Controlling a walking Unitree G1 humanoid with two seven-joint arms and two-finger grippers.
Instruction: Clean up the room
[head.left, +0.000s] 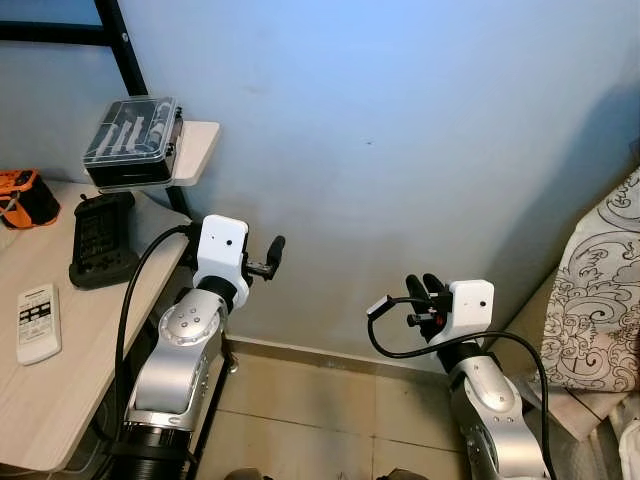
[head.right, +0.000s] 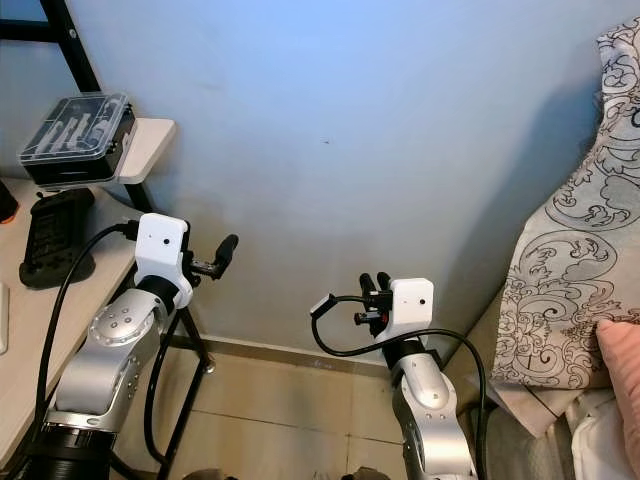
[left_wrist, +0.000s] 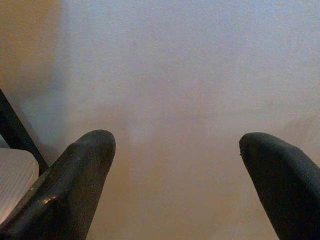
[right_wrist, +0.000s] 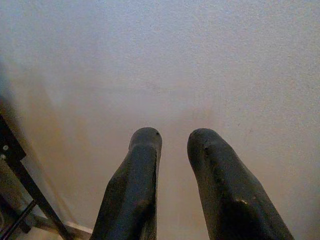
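Observation:
I face a bare blue wall (head.left: 400, 120) at close range. My left gripper (head.left: 272, 255) is raised beside the desk's corner and points at the wall; in the left wrist view its fingers (left_wrist: 85, 165) stand wide apart, open and empty. My right gripper (head.left: 425, 290) hangs lower, to the right, also pointing at the wall. The right wrist view has its two fingers (right_wrist: 140, 160) close together with nothing between them. On the light wooden desk (head.left: 40, 400) at my left lie a white remote control (head.left: 38, 322), a black device (head.left: 100, 238) and an orange and black object (head.left: 25, 197).
A clear plastic case (head.left: 133, 140) sits on a small shelf (head.left: 200, 150) over the desk, against a black frame (head.left: 125, 50). A bed with a grey patterned cover (head.left: 600, 300) and a pink pillow (head.right: 620, 370) is at the right. Tiled floor (head.left: 330, 410) lies between.

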